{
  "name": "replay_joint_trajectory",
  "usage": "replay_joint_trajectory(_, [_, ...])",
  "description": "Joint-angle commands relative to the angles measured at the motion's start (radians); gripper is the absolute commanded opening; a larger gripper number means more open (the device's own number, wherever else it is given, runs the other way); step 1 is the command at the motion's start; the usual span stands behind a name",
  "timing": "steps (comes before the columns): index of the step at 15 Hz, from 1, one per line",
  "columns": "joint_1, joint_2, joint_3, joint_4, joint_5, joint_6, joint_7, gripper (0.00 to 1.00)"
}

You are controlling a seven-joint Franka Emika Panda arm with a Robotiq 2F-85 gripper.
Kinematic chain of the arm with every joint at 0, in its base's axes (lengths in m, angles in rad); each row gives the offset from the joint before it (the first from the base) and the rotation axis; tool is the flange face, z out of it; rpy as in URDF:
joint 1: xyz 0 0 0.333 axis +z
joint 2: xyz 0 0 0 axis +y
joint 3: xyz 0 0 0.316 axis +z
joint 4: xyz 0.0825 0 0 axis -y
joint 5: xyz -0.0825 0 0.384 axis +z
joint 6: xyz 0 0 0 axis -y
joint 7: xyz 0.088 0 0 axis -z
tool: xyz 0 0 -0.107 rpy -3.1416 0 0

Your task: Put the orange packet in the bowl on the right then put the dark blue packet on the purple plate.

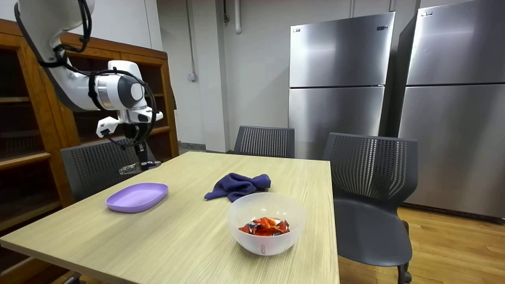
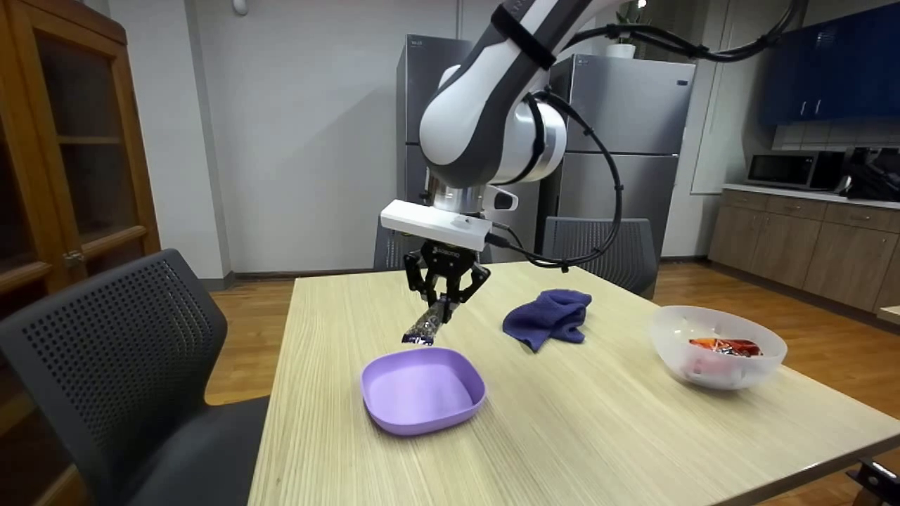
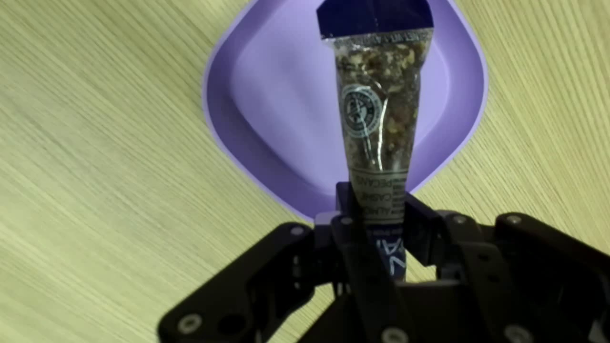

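A dark-blue-ended nut bar point(image 3: 380, 136) slants above a purple plate point(image 2: 422, 390) on the bench point(image 2: 562, 436); with its grasped end near the rim in the wrist view, a release from this height could catch that edge and tip it outside. The pincer point(image 2: 443, 303), clamped on the bar, points down, the arm point(image 2: 464, 133) sloping to upper right in an exterior view. Farther right, past a crumpled navy cloth point(image 2: 547, 320), an orange-red packet point(image 2: 730, 346) lies in a frosted bowl point(image 2: 724, 377).

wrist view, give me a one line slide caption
Gripper holding the dark blue packet near one end, the purple plate on the table below.
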Motion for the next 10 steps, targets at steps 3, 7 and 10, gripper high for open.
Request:
replay_joint_trajectory(3, [0.056, 0.1, -0.022, 0.125, -0.021, -0.063, 0.094, 0.06])
replay_joint_trajectory(7, [0.077, 0.147, -0.03, 0.171, -0.019, -0.079, 0.125, 0.06])
replay_joint_trajectory(10, [0.082, 0.181, -0.035, 0.2, -0.019, -0.107, 0.141, 0.06])
